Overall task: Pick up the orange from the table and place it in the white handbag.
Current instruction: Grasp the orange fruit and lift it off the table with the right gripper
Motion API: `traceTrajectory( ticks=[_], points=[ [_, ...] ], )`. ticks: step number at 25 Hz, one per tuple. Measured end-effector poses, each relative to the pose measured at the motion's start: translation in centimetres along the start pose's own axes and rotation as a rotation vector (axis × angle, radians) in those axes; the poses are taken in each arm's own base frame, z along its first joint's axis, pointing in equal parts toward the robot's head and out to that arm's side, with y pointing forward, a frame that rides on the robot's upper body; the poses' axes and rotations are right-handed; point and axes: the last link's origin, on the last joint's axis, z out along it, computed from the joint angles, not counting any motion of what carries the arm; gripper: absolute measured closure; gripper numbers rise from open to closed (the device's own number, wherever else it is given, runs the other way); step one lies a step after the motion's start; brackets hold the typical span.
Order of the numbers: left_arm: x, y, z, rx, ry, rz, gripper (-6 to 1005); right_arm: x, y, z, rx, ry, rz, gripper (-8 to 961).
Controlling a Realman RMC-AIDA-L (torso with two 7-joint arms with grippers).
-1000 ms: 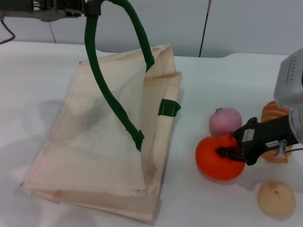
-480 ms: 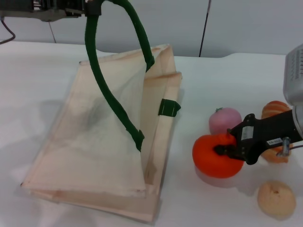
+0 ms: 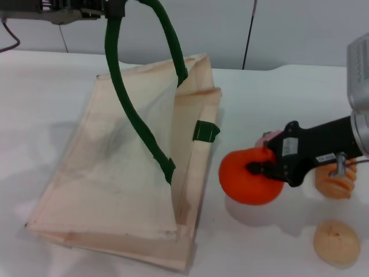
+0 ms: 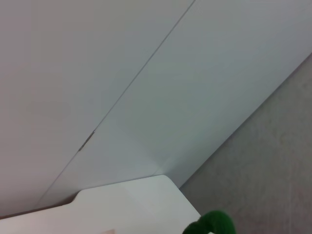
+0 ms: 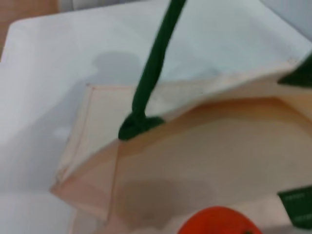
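Here the white handbag [image 3: 124, 167] lies on the white table [image 3: 46, 98], one green handle [image 3: 130, 104] lifted by the left claw [image 3: 112, 8], clamped on it. The right claw [image 3: 256, 169] is clamped on the orange [image 3: 245, 176], held above the table just beside the bag's mouth. The right wrist view shows the mouth [image 5: 204, 146] beyond the orange [image 5: 217, 222].

Glossy orange [image 3: 248, 178] beside propped-open white handbag [image 3: 124, 173]

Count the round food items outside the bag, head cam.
4: the orange in the right hand; a pink fruit mostly hidden behind it; an orange-striped item under the arm; a tan bun nearest.
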Motion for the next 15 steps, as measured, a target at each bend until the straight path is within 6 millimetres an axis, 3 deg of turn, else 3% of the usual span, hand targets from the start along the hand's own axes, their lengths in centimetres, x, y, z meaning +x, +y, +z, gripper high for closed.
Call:
traceTrajectory(
  ticks=[6,15],
  points=[
    [0.2,0.1,0.2,-0.005,-0.001,0.005,866,-2.0,-0.3,0.9,-0.015,-0.009,-0.048,851],
    [0.6,0.4,0.6,-0.016,-0.003,0.015,866,-3.8,0.0,3.8,-0.067,-0.019,-0.099,850]
  ],
)
